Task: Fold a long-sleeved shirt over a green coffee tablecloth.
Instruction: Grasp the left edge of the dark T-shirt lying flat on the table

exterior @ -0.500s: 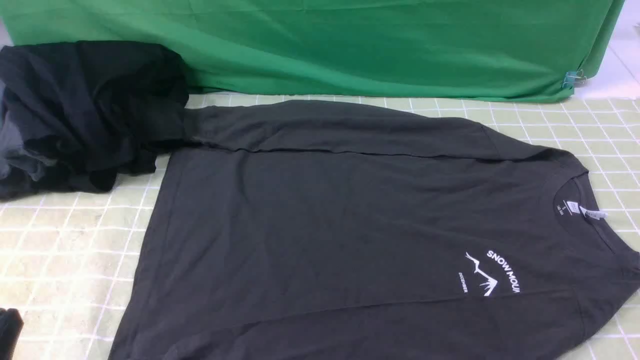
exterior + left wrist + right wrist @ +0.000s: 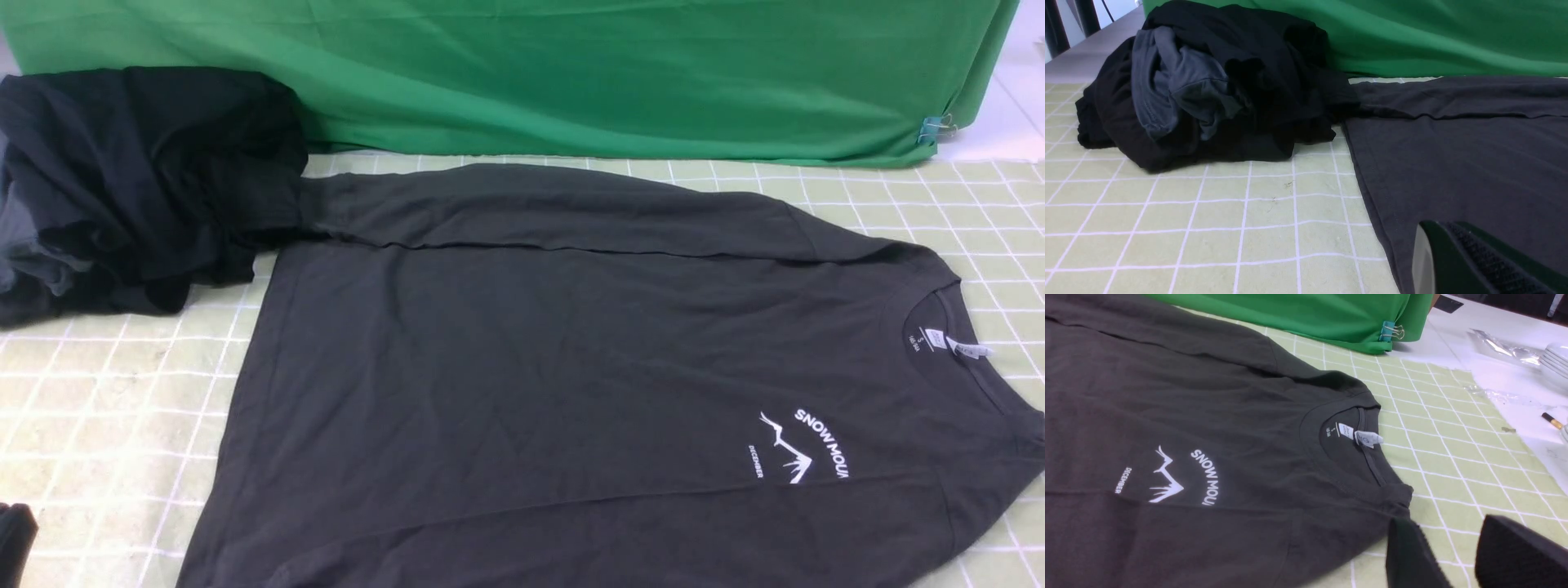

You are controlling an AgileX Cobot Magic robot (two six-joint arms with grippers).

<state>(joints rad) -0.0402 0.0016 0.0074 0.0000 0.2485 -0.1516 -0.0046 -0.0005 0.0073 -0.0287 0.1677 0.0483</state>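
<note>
The long-sleeved shirt [image 2: 531, 351], charcoal grey, lies spread flat on the green coffee tablecloth [image 2: 106, 408] with its round neck and white tag [image 2: 963, 347] to the right. The far sleeve is folded along the body, its cuff end under the black pile. In the left wrist view my left gripper [image 2: 1443, 225] is shut with nothing in it, near the shirt's hem [image 2: 1372, 192]. My right gripper [image 2: 1449, 522] stands open over bare tablecloth [image 2: 1453, 457] just off the shirt's near shoulder [image 2: 1396, 498], apart from the cloth. A dark tip [image 2: 16, 539] shows at the front left corner.
A pile of black and grey-blue garments [image 2: 139, 180] sits at the back left, touching the shirt's sleeve. A plain green drape [image 2: 571, 73] hangs along the back, held by a clip [image 2: 935, 126]. Right of the tablecloth are stacked white plates [image 2: 1555, 359] and plastic wrap [image 2: 1502, 347].
</note>
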